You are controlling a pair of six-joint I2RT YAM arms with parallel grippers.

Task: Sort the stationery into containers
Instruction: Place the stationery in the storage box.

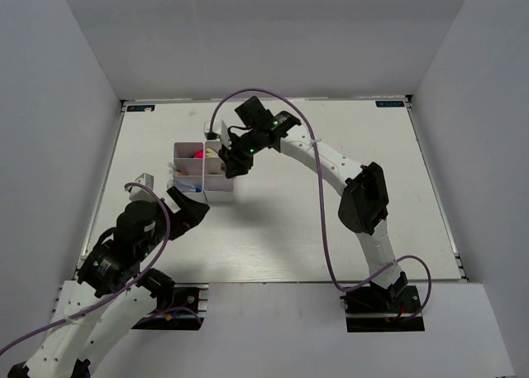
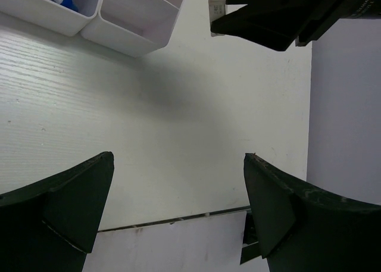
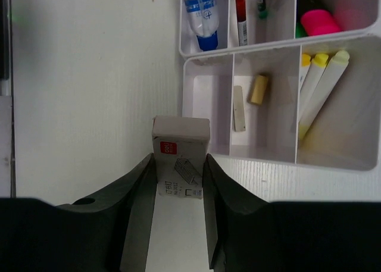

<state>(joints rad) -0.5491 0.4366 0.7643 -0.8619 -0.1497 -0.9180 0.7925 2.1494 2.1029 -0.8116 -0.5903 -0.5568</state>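
The white divided organizer (image 1: 192,178) stands left of the table's middle. My right gripper (image 1: 237,160) hovers at its right edge, shut on a small white staples box with a red logo (image 3: 180,142). In the right wrist view the organizer (image 3: 205,108) holds a blue-capped tube (image 3: 199,16), a red pen (image 3: 240,13), a pink highlighter (image 3: 320,21), yellow-capped pens (image 3: 321,84) and two small erasers (image 3: 258,88). My left gripper (image 1: 188,212) is open and empty just in front of the organizer, whose near compartments (image 2: 128,22) show in the left wrist view.
The right arm's black body (image 2: 286,16) hangs over the top right of the left wrist view. The table's near edge (image 2: 178,221) lies just below the left fingers. Grey walls enclose the table on three sides.
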